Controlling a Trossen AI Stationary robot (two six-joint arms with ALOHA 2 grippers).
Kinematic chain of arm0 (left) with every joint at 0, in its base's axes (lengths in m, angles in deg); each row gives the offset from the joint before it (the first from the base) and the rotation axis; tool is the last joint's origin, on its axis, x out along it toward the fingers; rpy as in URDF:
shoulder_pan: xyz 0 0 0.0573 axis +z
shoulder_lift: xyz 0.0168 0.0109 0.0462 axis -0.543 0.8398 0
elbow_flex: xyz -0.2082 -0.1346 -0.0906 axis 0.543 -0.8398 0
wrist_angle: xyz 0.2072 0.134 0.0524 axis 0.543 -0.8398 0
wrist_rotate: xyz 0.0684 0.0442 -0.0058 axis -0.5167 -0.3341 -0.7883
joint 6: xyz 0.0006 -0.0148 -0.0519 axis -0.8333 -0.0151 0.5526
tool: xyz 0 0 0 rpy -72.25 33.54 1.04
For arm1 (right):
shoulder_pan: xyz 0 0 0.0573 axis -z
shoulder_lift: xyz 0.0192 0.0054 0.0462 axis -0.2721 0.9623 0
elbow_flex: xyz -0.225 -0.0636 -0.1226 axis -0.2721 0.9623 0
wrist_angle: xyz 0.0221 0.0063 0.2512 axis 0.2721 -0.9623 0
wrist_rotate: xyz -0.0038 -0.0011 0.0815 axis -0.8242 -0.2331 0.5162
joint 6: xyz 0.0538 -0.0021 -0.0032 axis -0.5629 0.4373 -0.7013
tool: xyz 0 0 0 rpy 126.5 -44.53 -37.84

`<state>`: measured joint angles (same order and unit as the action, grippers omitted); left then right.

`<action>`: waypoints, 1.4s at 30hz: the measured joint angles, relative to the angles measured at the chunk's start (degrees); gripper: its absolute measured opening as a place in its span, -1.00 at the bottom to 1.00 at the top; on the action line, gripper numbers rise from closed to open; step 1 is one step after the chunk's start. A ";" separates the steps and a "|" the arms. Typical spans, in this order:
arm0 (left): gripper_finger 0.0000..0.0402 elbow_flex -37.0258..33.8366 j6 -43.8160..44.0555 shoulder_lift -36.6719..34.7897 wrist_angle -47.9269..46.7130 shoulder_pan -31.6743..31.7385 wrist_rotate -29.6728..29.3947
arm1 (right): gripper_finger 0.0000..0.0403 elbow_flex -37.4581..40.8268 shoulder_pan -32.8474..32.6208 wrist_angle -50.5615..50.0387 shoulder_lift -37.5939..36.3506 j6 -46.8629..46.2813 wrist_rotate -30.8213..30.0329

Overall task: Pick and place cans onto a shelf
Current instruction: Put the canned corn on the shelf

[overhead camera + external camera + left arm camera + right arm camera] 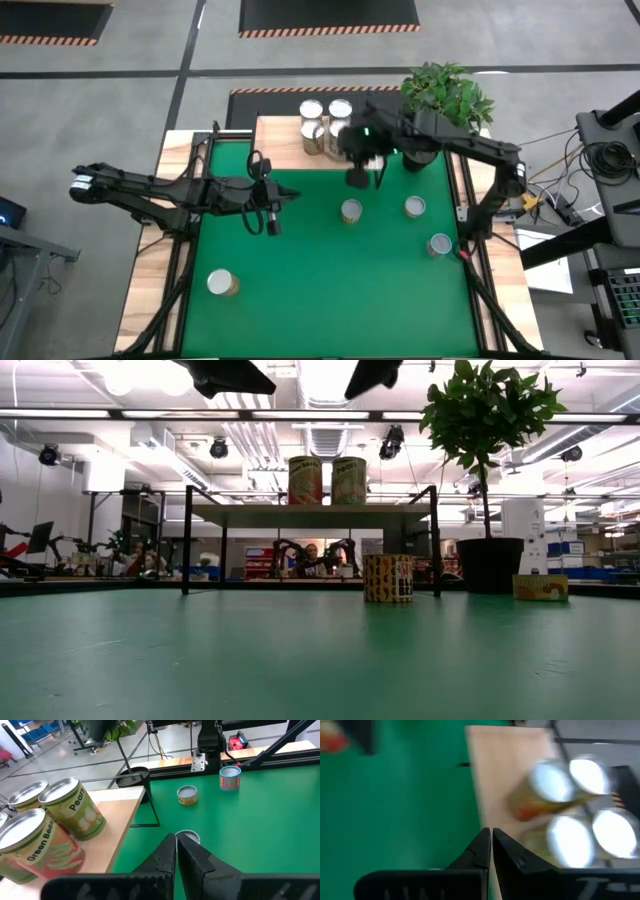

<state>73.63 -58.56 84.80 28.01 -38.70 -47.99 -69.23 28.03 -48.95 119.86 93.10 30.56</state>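
The shelf stands at the far edge of the green tabletop, and the cans on the shelf are grouped in its middle, close together. In the wrist views I count at least 3 there, maybe 4; labels read "Pears" and "Green Beans". I think they are packed tight to leave the bare wood on both sides free for the next ones.

The right gripper hangs just in front of the shelf, beside these cans. Its fingers are pressed together and hold nothing, so in my judgement it is free for a next can.

The left gripper waits over the left-middle of the tabletop, its fingers also closed and empty.

4 loose cans are on the green: the centre can, the can to its right, the colourful can near the right edge, and the near-left can, well apart from the others.

A black plant pot with a leafy plant stands at the right end of the shelf.
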 joint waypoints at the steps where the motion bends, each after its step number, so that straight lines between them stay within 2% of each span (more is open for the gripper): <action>1: -1.00 0.00 0.41 0.00 -0.01 -0.22 0.01 | -0.96 0.61 -1.72 -0.39 -0.52 -0.71 0.03; 8: -1.00 0.00 3.17 0.00 -0.02 -2.74 0.10 | -0.96 11.06 -13.78 3.00 -5.57 -8.18 -0.65; 15: -1.00 0.00 6.82 0.00 -1.39 -5.68 0.40 | -0.96 26.40 -23.65 11.12 -8.86 -16.06 -8.24; 21: -1.00 -0.02 13.00 0.00 -4.64 -6.79 0.44 | -0.96 39.23 -30.11 25.87 -9.46 -16.68 -11.93; 25: -1.00 -0.12 23.01 0.33 -9.66 -7.05 0.41 | -0.96 46.17 -32.41 40.77 -9.53 -10.38 -14.05; 28: -1.00 -0.27 33.45 1.64 -15.50 -8.03 0.54 | -0.96 47.73 -32.64 45.89 -9.87 -5.18 -14.19; 33: -1.00 0.82 55.02 4.15 -25.99 -10.73 10.31 | -0.96 47.31 -32.62 47.13 -13.73 -0.65 -14.23; 38: -1.00 8.37 70.47 8.33 -36.76 -15.97 21.80 | -0.96 49.76 -32.75 50.41 -18.54 3.83 -13.57; 40: -1.00 12.98 73.24 10.55 -43.05 -18.48 22.15 | -0.96 51.82 -32.75 53.06 -20.56 5.85 -13.55; 42: -1.00 17.01 76.08 13.04 -49.32 -21.55 18.79 | -0.96 54.13 -32.75 55.07 -22.52 7.08 -13.52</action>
<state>90.64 17.52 97.83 -21.31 -60.25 -29.20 -15.10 -4.72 6.12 97.34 100.19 17.04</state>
